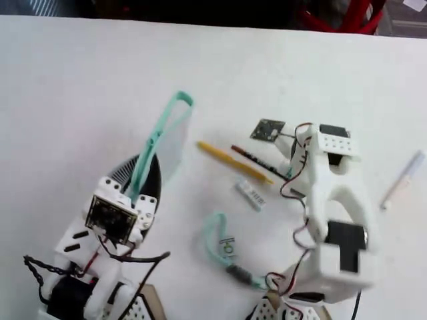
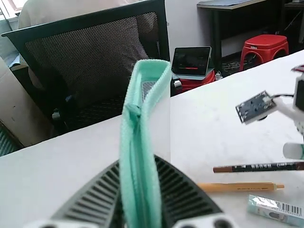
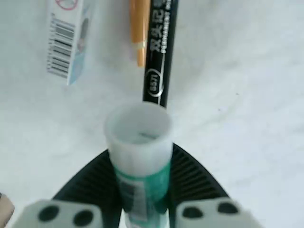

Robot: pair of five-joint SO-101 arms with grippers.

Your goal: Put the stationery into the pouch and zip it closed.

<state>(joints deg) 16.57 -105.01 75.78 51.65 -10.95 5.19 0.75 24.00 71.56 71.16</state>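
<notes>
Looks like the loading step. Got the pouch point(image 2: 145, 142) pinched by its zip edge in the left tool point(image 2: 140, 190), held edge-up over the tabletop point(image 1: 80, 87). Got a glue stick point(image 3: 138, 137) clamped in the right tool point(image 3: 141, 156), hanging just above the dark pencil point(image 1: 257, 160) and yellow pen point(image 1: 233, 162), eraser point(image 1: 250, 195) nearby. Next up, probably: carry the stick across and line it up with the pouch mouth. Can't tell if the zip's actually open, so worth checking first.

On the bench point(image 1: 67, 87) we find the pouch point(image 1: 158, 137) midway, a pen point(image 1: 233, 162), second pen point(image 1: 257, 159) and packet point(image 1: 250, 195) just right, a third pen point(image 1: 402, 179) by the right edge.
</notes>
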